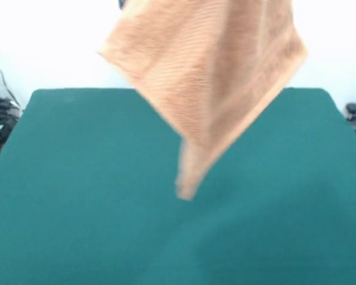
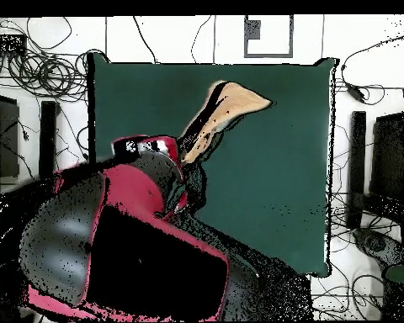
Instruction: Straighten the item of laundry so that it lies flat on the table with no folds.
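Towel (image 1: 210,77) hangs in the air above the table (image 1: 77,196), clear of the felt; front view shows it coming down from the picture's top edge, wide at the top, narrowing to one pointed corner at the bottom; that low corner is blurred, and hangs over the middle of the table as this view sees it; whether it touches the cloth cannot be told from the front, looks lifted; left corner juts out to the side at upper left, right side bulges out at upper right; vertical creases and a doubled layer run down the centre, so it is not flat; woven ribbing visible across the cloth; tag not seen.

Overhead view: towel (image 2: 222,109) shows as a narrow tan strip, edge-on, running from beside the arm's end up and right to a wider tip over the far half of the table (image 2: 298,168); arm (image 2: 130,235) is large, red and black, covers the lower left of the picture and the near left part of the table; its wrist end (image 2: 151,150) sits just beside the towel's lower end.

Gripper itself cut off above the top edge in front view; jaws closed on the towel.

Cables (image 2: 37,67) lie on the white floor around the table; dark gear (image 1: 0,119) at the left edge in front view.
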Action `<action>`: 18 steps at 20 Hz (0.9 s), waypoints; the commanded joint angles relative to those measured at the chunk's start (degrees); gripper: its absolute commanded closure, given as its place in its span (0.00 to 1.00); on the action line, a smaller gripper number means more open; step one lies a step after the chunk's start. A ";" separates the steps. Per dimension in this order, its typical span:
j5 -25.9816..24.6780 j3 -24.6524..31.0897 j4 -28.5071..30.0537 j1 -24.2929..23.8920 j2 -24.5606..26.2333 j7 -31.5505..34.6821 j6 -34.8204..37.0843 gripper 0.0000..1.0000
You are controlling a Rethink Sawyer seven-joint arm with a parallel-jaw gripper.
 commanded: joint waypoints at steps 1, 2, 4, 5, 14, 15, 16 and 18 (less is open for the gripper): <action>-8.36 14.14 13.18 1.53 -0.40 -13.00 -5.95 1.00; -9.79 14.63 12.60 1.13 -0.23 -13.60 -6.07 1.00; -12.41 15.76 11.38 0.42 -0.15 -14.72 -5.83 1.00; -12.91 16.54 10.92 -0.16 -0.24 -14.96 -5.07 1.00; -17.50 25.45 9.22 -9.02 -2.30 -17.28 -3.75 1.00; -17.69 26.26 9.67 -10.00 -2.42 -17.09 -4.06 1.00; -18.17 26.83 10.19 -10.73 -2.78 -16.96 -4.31 1.00; -18.91 28.17 10.81 -12.35 -3.50 -16.95 -4.69 1.00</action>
